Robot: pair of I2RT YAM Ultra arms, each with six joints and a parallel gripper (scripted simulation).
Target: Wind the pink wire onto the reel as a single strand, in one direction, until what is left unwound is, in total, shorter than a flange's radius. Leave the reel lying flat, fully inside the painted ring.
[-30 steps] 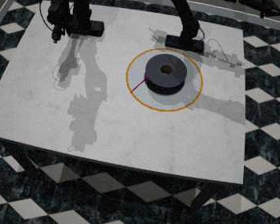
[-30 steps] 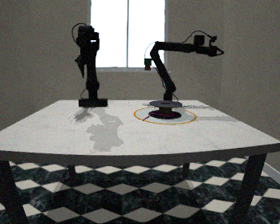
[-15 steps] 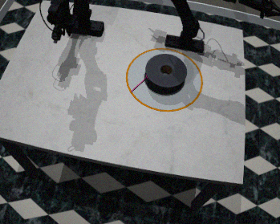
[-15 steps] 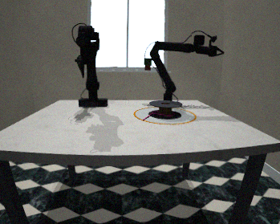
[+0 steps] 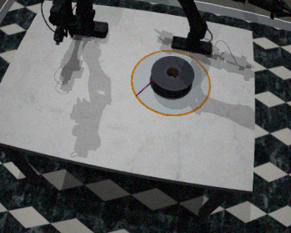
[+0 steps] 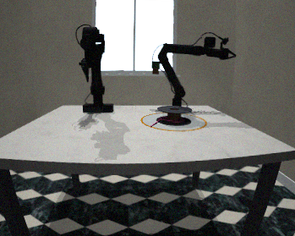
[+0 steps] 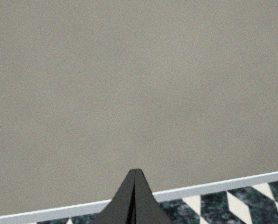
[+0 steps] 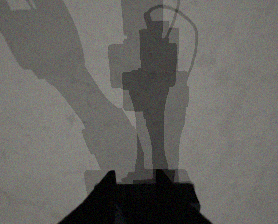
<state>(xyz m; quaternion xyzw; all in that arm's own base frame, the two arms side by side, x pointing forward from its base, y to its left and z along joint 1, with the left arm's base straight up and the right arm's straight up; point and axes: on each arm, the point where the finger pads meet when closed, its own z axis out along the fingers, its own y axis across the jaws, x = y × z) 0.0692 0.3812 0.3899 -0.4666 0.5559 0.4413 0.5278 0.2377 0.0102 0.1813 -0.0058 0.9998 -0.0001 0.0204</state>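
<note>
Reel flat in the ring, pink tail out

You have the dark, two-flanged reel (image 5: 183, 73) (image 6: 184, 110) lying flat inside the orange painted ring (image 5: 173, 115) (image 6: 174, 130), well apart from and below your shut left gripper (image 5: 288, 11) (image 6: 232, 55) (image 7: 134, 172). The pink wire (image 5: 144, 88) (image 6: 155, 123) shows low between the flanges; its thin, straight tail reaches about the ring's line, on the side towards your right gripper (image 5: 58, 38) (image 6: 86, 74) (image 8: 136, 175).

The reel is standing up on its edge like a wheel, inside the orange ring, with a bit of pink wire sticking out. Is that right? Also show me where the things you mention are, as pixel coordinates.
Not quite: the reel (image 5: 173, 83) (image 6: 174, 116) isn't on its edge, it's lying flat. The exterior view shows that best. It is inside the orange ring (image 5: 132, 79) (image 6: 142, 121), with a bit of pink wire (image 5: 144, 88) (image 6: 155, 124) sticking out.
</note>
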